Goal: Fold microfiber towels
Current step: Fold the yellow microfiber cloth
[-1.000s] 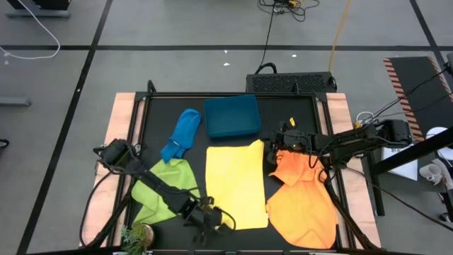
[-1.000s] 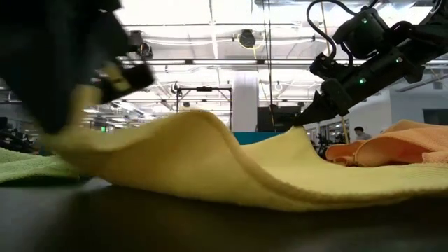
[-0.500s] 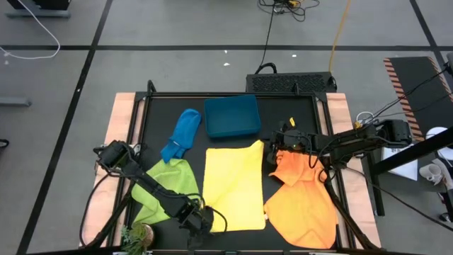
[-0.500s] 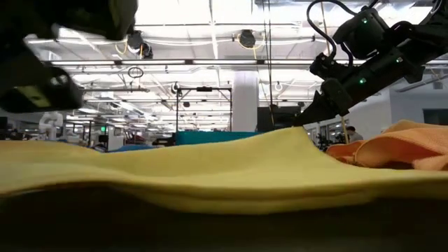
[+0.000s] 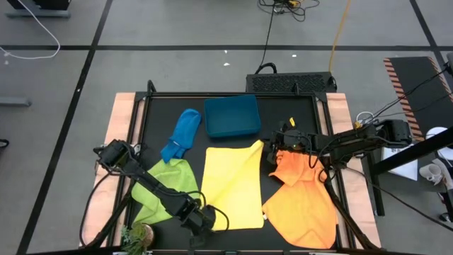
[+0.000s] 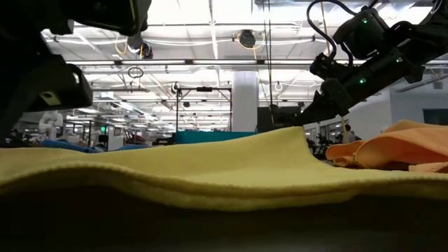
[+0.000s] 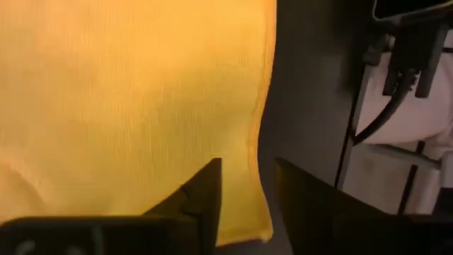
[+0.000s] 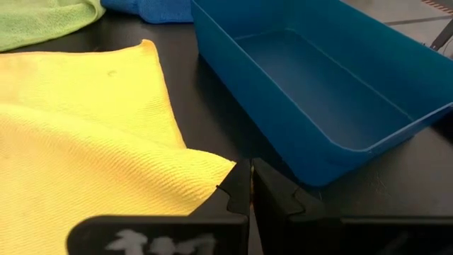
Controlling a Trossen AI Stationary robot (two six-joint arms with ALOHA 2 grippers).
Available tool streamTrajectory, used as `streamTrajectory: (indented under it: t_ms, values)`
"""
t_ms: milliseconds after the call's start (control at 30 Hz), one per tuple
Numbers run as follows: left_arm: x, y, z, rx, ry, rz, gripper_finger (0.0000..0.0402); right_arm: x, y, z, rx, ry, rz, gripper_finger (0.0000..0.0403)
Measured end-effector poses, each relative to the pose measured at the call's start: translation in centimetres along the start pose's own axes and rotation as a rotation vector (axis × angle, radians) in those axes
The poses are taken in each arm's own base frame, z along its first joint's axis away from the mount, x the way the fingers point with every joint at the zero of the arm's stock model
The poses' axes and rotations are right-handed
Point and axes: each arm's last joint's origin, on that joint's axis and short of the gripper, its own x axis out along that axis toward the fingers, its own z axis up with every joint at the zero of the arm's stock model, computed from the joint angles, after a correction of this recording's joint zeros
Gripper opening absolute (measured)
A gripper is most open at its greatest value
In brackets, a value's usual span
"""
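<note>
The yellow towel (image 5: 232, 185) lies spread on the black table between the lime green towel (image 5: 166, 185) and the orange towels (image 5: 301, 202). A blue towel (image 5: 182, 132) lies crumpled at the far left. My left gripper (image 5: 202, 218) is at the yellow towel's near left corner. It stands open there, and the towel's near edge (image 7: 259, 142) runs between its fingers (image 7: 248, 170). My right gripper (image 5: 270, 154) is shut on the yellow towel's far right corner, beside the orange towels. My left gripper: its open fingers (image 7: 207, 195) stand about the yellow towel's corner (image 7: 263, 228); I cannot tell whether they touch it. My right gripper pinches the yellow towel's far right corner (image 8: 221, 174) between its two shut fingers. It comes slanting down from the table's right. That corner (image 6: 297, 133) is held a little above the table, and the rest of the towel lies flat.
A teal bin (image 5: 231, 116) stands just beyond the yellow towel, close to my right gripper. A small potted plant (image 5: 138, 235) sits at the near left edge. The table frame's black rails (image 5: 233, 94) run along the far side.
My left gripper has gone toward the table's left edge at the yellow towel's near left corner. The hump in the towel's near part has dropped flat, and its near edge has slid a little leftward. The far right corner has stayed in my right gripper.
</note>
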Motion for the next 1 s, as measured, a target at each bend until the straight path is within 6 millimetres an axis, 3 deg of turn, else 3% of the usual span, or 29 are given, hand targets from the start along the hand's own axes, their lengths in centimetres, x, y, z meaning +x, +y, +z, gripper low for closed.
streamTrajectory:
  t_ms: [167, 300, 533, 667, 867, 1000]
  values:
    - [-0.6, 0.2, 0.6, 0.0, -0.002, -0.031, 0.019, 0.0, 0.0, 0.0, 0.0, -0.001, 0.0, 0.0]
    - [-2.9, 0.8, 1.6, -0.026, -0.107, 0.014, 0.0198, 0.0, 0.0, 0.0, 0.001, -0.001, 0.0, 0.0]
    - [-8.5, 3.9, 2.5, -0.054, -0.352, 0.395, 0.0177, 0.0, 0.0, 0.0, 0.001, -0.001, 0.0, 0.0]
    - [-9.6, 7.2, 3.5, -0.066, -0.402, 0.464, 0.0168, 0.0, 0.0, 0.0, 0.003, -0.001, 0.004, 0.0]
    - [-7.2, 14.6, 4.0, -0.172, -0.368, 0.415, 0.0164, 0.0, 0.2, 0.0, 0.026, -0.001, 0.052, 0.0]
    - [-6.5, 18.0, 3.9, -0.22, -0.454, 0.358, 0.0164, 0.0, 0.2, 0.1, 0.026, -0.004, 0.055, 0.0]
